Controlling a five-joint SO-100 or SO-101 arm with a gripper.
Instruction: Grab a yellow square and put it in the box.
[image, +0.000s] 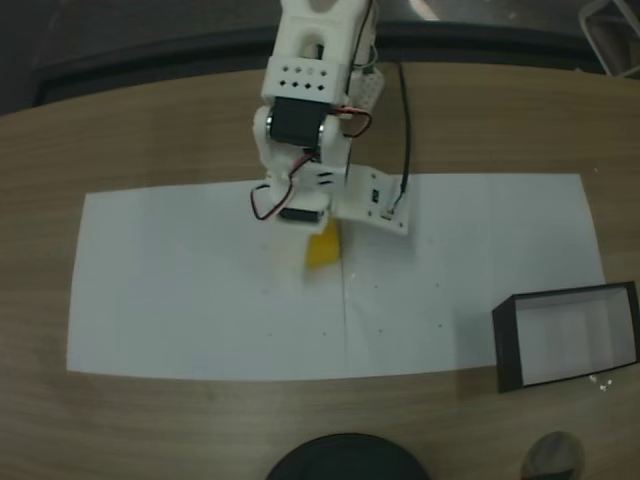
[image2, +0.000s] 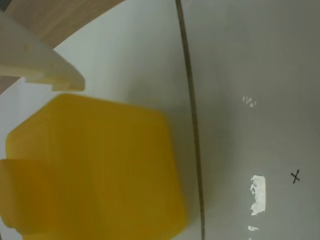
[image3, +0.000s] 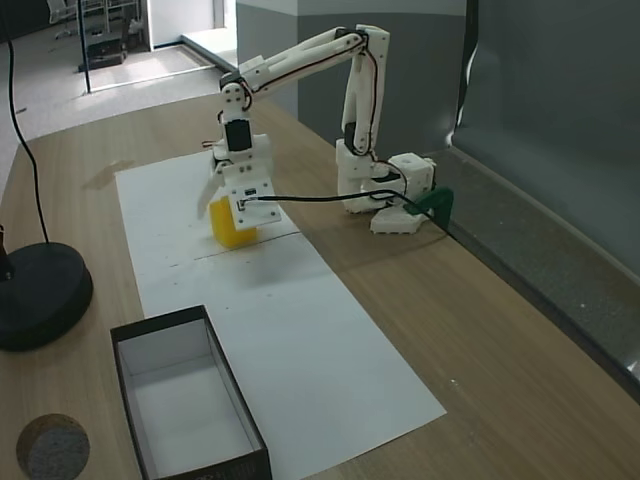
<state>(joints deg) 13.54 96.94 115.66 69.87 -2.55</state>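
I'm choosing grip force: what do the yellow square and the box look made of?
The yellow square looks like smooth, slightly matte plastic: uniform colour, rounded edges, soft sheen in the wrist view. It could be rubbery; hardness can't be told. The box looks like thin cardboard: straight thin black walls, flat pale matte inside. The hand is down around the square.

Even indoor light, soft shadows; a fixed view dim, fisheye-bent at edges; wrist view blurred close-up.

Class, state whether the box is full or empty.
Empty: the box shows only its bare pale floor in both fixed views; the yellow square sits outside, by the gripper.
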